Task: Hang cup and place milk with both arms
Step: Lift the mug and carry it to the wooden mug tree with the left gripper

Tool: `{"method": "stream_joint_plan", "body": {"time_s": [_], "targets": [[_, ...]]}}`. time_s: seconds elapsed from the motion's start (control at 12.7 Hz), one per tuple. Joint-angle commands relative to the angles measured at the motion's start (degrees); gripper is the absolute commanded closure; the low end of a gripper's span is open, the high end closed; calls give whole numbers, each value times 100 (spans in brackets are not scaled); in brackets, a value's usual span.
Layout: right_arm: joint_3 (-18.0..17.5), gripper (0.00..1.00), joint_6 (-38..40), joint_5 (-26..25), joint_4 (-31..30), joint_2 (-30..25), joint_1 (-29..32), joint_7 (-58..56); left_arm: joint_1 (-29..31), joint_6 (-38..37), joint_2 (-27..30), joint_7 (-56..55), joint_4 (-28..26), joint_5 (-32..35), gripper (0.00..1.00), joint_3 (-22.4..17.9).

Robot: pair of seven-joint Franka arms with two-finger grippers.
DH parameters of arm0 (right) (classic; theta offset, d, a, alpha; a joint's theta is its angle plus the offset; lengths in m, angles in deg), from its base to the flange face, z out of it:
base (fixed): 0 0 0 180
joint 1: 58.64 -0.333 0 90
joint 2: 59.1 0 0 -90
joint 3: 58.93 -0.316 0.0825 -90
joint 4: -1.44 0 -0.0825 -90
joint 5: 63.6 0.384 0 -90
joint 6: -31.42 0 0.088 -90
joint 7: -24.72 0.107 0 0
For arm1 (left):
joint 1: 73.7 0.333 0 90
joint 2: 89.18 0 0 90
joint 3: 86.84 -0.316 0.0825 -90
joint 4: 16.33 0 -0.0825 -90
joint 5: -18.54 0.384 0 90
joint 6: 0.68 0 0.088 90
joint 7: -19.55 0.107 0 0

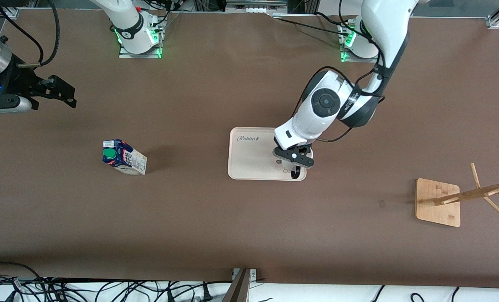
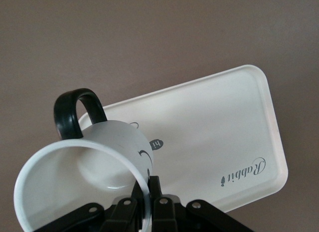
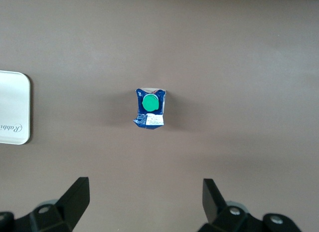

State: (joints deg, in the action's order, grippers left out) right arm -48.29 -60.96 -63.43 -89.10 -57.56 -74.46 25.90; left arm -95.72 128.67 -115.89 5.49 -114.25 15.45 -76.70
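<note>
The white cup (image 2: 89, 177) with a black loop handle (image 2: 75, 112) is tilted over the corner of the cream tray (image 2: 214, 132). My left gripper (image 2: 148, 184) is shut on the cup's rim, one finger inside and one outside. In the front view this gripper (image 1: 293, 161) covers most of the cup (image 1: 294, 172), at the tray's (image 1: 249, 163) corner toward the left arm's end. The blue and white milk (image 1: 123, 157) with a green cap stands on the table toward the right arm's end. My right gripper (image 1: 66, 94) is open and empty, high over the table, with the milk (image 3: 149, 108) below it between the line of its fingers (image 3: 75, 192).
A wooden hanging rack (image 1: 438, 201) with pegs (image 1: 490, 191) stands on a square base near the left arm's end of the table. The tray's edge also shows in the right wrist view (image 3: 12, 107). Brown table surface lies between the milk and the tray.
</note>
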Motion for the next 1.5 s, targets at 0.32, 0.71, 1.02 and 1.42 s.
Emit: {"method": "stream_joint_plan", "body": {"time_s": [0.32, 0.71, 1.02, 1.42], "targets": [[-18, 0, -210, -44, 71, 48, 44, -21, 109, -639, 1079, -1, 370, 1179, 100, -925], [-27, 0, -201, -44, 71, 48, 44, -21, 1331, -578, 914, 1194, 888, 952, 100, -900], [-27, 0, -201, -53, 71, 48, 35, -21, 1981, -561, 765, 1485, 1028, -83, 100, -917], [-27, 0, -201, -53, 71, 48, 35, -21, 2456, -1288, 808, 1485, 1143, -543, 100, -935]]}}
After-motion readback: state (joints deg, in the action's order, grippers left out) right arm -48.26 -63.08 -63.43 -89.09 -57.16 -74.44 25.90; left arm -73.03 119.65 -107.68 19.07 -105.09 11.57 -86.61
